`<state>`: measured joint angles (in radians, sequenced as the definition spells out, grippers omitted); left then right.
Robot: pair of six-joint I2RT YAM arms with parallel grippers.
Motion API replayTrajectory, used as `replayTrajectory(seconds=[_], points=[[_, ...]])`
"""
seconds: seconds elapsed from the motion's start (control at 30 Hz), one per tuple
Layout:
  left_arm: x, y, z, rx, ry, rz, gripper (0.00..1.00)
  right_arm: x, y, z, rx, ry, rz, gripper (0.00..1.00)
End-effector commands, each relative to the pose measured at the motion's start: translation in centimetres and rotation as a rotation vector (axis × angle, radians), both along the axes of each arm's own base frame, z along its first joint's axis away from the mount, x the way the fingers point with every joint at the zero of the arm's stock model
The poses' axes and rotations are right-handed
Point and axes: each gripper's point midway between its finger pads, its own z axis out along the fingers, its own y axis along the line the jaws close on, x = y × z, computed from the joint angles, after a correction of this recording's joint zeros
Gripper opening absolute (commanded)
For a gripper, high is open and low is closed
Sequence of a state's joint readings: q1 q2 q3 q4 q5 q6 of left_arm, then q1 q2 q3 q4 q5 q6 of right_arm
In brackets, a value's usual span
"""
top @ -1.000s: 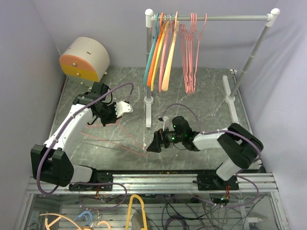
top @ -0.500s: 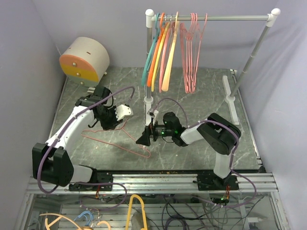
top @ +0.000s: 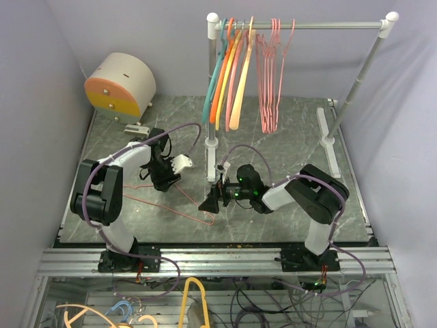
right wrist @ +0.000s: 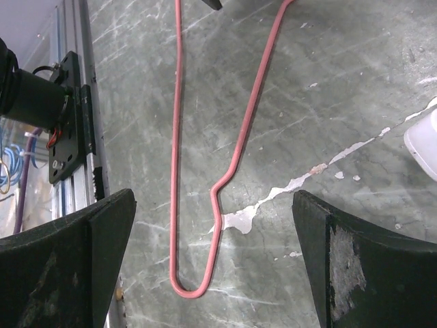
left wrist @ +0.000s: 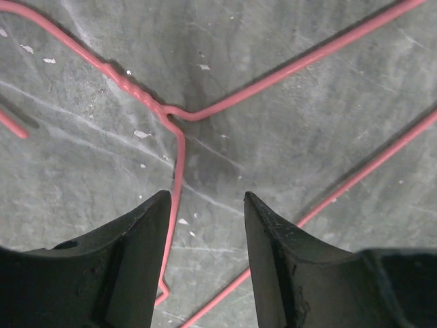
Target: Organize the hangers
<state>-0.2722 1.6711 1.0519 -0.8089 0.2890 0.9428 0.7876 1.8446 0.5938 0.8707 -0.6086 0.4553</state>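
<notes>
Pink wire hanger (top: 198, 205): one lies flat on the grey marbled surface (top: 293, 143), lower left of centre in the top view, between the two end effectors. The other hangers hang on the rail at the top of the frame.

At the upper left, a round cream and orange drawer box (top: 119, 85) stands in the back corner. Below and right of it, the left end effector (top: 164, 183) points down over the hook end of the loose hanger. In the left wrist view its fingers (left wrist: 130, 266) stand partly apart and grip nothing. The hanger's twisted neck (left wrist: 147, 99) sits in the upper left of that frame. A shoulder wire runs down from it just beside the inner edge of the left finger, and whether they touch cannot be told.

Near the centre, the right end effector (top: 210, 203) is low over the hanger's right corner. In the right wrist view its fingers (right wrist: 82, 253) are spread wide at the bottom corners of the frame. The rounded wire corner lies on the surface between them, touched by neither.

Along the top right, the silver rail (top: 328, 25) carries the plastic hangers (top: 235, 109), teal, orange, yellow and peach, bunched at its left end. A cluster of thin pink wire ones (top: 270, 89) hangs just to their right.
</notes>
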Motion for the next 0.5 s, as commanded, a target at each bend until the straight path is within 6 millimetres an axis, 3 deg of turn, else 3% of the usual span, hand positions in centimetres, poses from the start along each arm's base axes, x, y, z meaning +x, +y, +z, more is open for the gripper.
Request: replayTrajectory(seconds=[0.0, 0.23, 0.47], points=[[2.0, -0.1, -1.1, 0.017, -0.056, 0.002, 0.58, -0.1, -0.2, 0.4, 0.005, -0.026, -0.009, 0.99], [2.1, 0.0, -3.1, 0.031, -0.04, 0.017, 0.53, 0.0, 0.2, -0.3, -0.003, -0.006, 0.004, 0.99], [0.0, -0.3, -4.0, 0.011, 0.053, -0.004, 0.08, -0.9, 0.5, -1.7, -0.039, 0.029, 0.068, 0.98]])
